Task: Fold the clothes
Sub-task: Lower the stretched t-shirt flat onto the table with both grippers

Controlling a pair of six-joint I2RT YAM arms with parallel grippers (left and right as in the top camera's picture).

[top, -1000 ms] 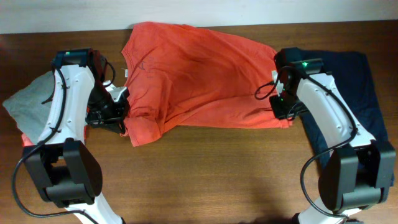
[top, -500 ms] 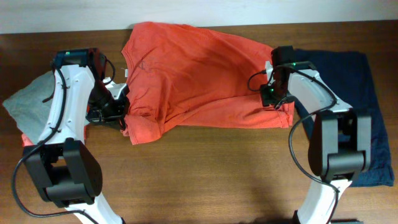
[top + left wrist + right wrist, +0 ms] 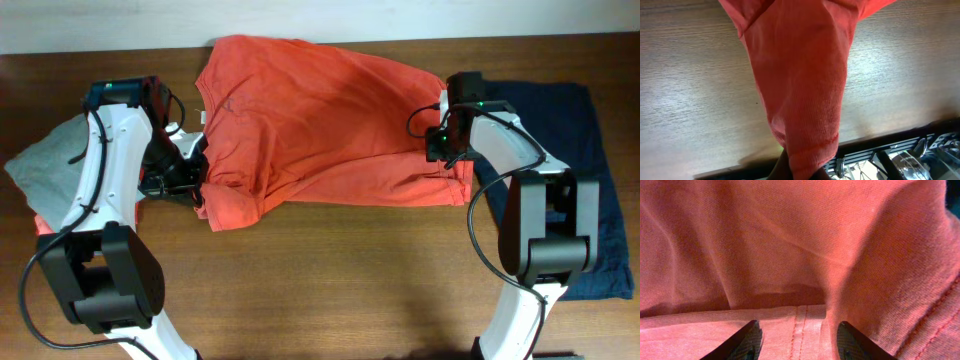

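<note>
The clothes here are a red-orange T-shirt [image 3: 320, 120], spread across the back of the table, and a navy garment [image 3: 585, 130] lying flat at the right. My left gripper [image 3: 192, 186] is shut on the shirt's left sleeve. In the left wrist view the red cloth [image 3: 800, 90] runs up from the jaws over the wood. My right gripper [image 3: 438, 150] hovers open over the shirt's right hem. In the right wrist view its fingertips [image 3: 747, 341] straddle a stitched seam [image 3: 799, 325], with nothing pinched between them.
A grey shirt [image 3: 45, 165] lies at the left edge with an orange-red piece [image 3: 42, 224] poking out beneath it. The table's back edge [image 3: 120, 52] runs just behind the T-shirt. Bare wood [image 3: 330, 280] fills the front half.
My right gripper has moved up and left from the shirt's lower right corner onto the hem, and its jaws have opened wider. The left arm has stayed still.
</note>
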